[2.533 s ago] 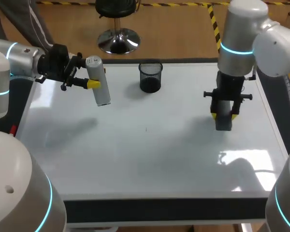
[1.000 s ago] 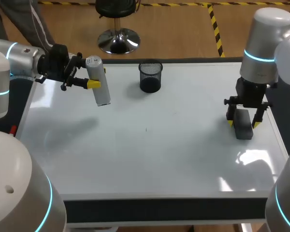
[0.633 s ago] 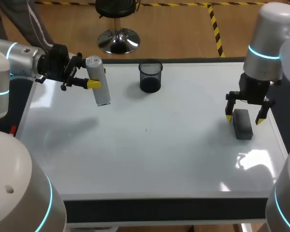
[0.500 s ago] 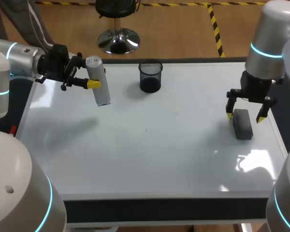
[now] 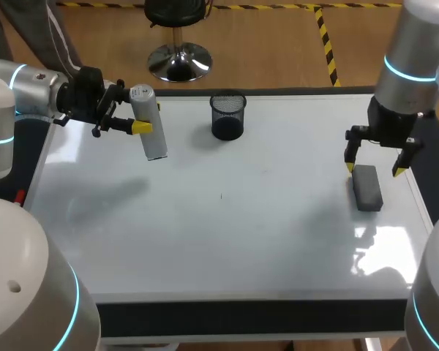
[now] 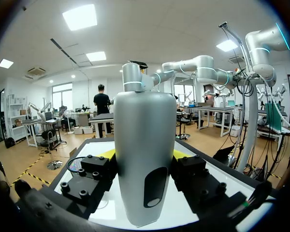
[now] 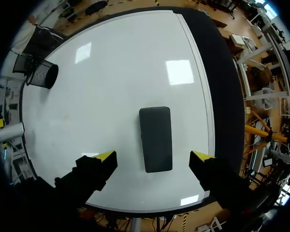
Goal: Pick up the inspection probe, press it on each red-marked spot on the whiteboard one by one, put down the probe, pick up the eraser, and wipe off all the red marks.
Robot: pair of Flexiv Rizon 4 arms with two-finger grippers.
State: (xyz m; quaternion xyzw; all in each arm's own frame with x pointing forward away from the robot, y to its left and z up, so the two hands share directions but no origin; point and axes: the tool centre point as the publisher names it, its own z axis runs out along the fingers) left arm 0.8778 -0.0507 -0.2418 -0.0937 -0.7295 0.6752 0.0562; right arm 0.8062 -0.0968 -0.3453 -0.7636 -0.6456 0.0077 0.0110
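Checking stage (Obs. 1): where is the inspection probe [image 5: 152, 131] found?

Obs. 2: It is gripped near upright in the left claw [image 5: 148, 121], with the fingers closed on its two sides. It is held over the rear left of the whiteboard [image 5: 227, 241] and judged clear of the surface. It is not yet put down.

Obs. 1: And the eraser [image 5: 368, 190]?

Obs. 2: It is laid flat on the whiteboard near the right edge. The right claw [image 5: 374, 169] is spread wide above it, one yellow tip to each side, neither touching.

Obs. 1: Red marks?

Obs. 2: None can be made out; only a tiny dark speck is seen near the middle. A mesh cup [image 5: 227, 117] is noted at the rear.

Obs. 1: Judgement?

Obs. 2: Wiping is judged done or nearly so. The probe's set-down is what is left.
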